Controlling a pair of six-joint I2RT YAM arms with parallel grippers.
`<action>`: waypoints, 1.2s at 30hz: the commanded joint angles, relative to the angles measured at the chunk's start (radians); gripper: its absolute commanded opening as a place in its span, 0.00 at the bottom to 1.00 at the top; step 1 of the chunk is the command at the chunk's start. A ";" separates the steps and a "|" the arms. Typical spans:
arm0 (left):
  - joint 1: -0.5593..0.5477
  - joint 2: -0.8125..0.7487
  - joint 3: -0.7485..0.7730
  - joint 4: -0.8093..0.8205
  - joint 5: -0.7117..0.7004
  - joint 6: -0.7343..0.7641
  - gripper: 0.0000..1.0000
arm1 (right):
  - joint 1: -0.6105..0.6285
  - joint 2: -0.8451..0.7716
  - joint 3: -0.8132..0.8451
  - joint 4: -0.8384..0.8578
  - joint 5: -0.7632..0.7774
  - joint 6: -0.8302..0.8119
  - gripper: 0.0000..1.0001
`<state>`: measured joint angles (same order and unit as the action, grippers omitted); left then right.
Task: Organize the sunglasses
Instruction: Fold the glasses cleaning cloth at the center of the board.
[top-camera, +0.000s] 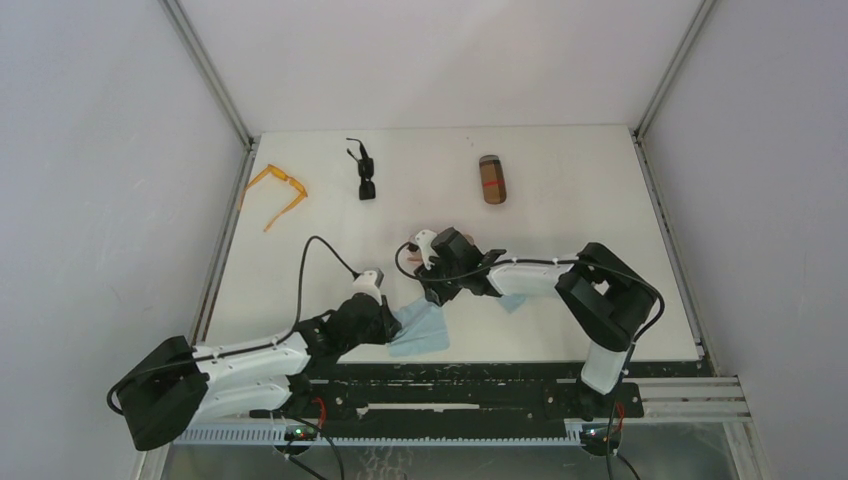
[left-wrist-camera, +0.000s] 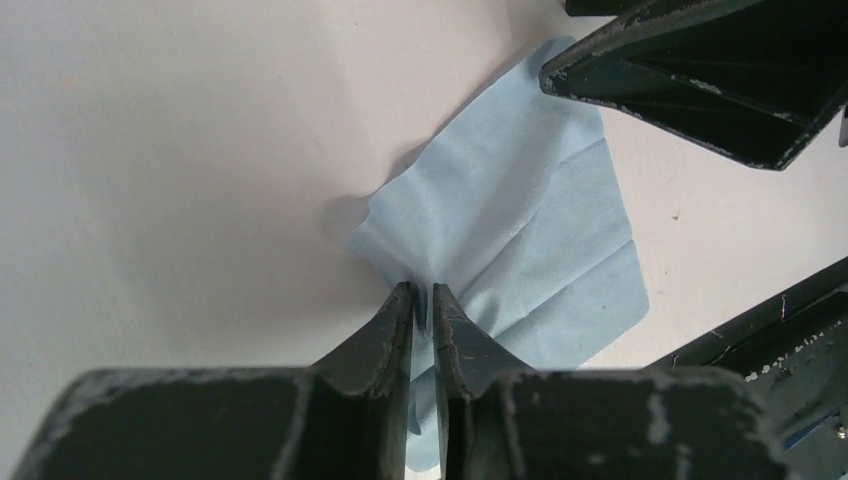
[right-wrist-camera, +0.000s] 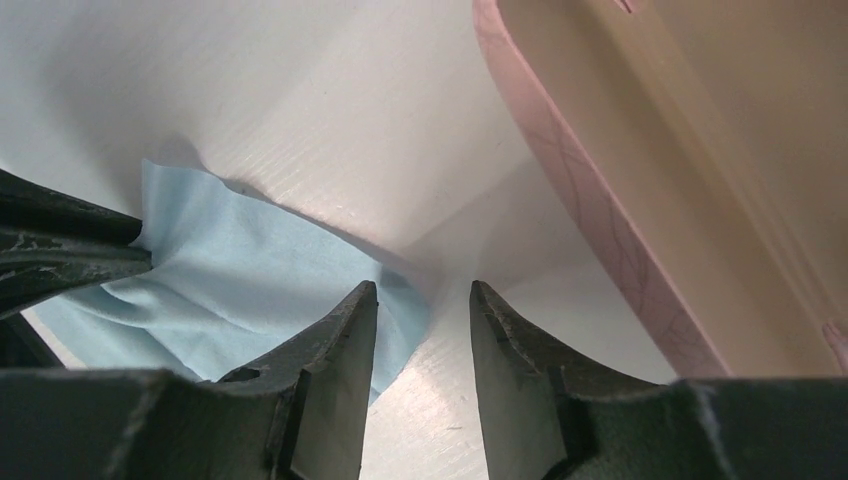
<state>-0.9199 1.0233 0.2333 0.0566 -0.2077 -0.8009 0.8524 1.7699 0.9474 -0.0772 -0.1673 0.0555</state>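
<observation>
Blue cloth (left-wrist-camera: 520, 220) is pinched at one edge by the left pincer (left-wrist-camera: 422, 297). The right pincer (right-wrist-camera: 422, 300), spread beside the pink case (right-wrist-camera: 600, 235), should close low on the cloth's corner. Orange sunglasses (top-camera: 295, 185) and black sunglasses (top-camera: 367, 185) lie far-left on the counter (top-camera: 580, 250).

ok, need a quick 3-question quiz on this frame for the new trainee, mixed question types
1. Fill in: in the top view, the black sunglasses lie between the orange sunglasses and a case whose colour is ____.
2. True or false: the left gripper is shut on the light-blue cloth.
3. Multiple choice: the right gripper is
A) shut on the cloth
B) open, holding nothing
C) shut on the orange sunglasses

Key: 1 brown; 2 true; 3 B.
</observation>
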 joint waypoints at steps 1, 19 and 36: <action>0.006 -0.037 0.039 -0.034 -0.028 0.006 0.20 | 0.008 0.039 0.032 -0.058 -0.011 -0.029 0.40; 0.044 -0.231 0.028 -0.178 -0.111 -0.004 0.25 | 0.072 0.131 0.123 -0.238 0.085 -0.079 0.27; 0.198 -0.109 0.126 -0.135 0.101 0.118 0.41 | 0.034 0.018 0.041 -0.141 0.123 0.018 0.00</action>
<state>-0.7368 0.8627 0.2562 -0.1192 -0.1829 -0.7498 0.8986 1.8183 1.0332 -0.1665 -0.0780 0.0330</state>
